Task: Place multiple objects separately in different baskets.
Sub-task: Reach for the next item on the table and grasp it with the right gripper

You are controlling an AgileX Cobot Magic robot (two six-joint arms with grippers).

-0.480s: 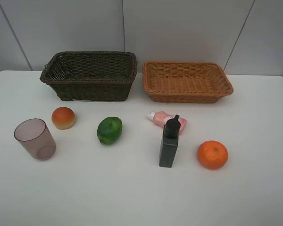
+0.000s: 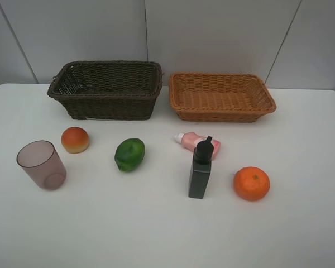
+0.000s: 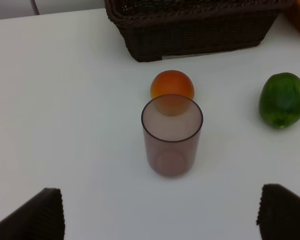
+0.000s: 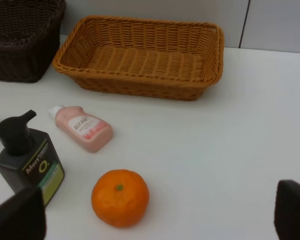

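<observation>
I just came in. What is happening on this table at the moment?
Nothing is being handled yet. The left claw and the right claw are both open and hold nothing. The dark brown basket and the tan basket stand side by side at the back of the white table. All six items lie in front of them: a purplish cup, a red-orange fruit, a lime, a pink bottle lying on its side, an upright black pump bottle and an orange.

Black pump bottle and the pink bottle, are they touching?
Apart. The right wrist view shows bare table between the black pump bottle and the pink bottle.
</observation>
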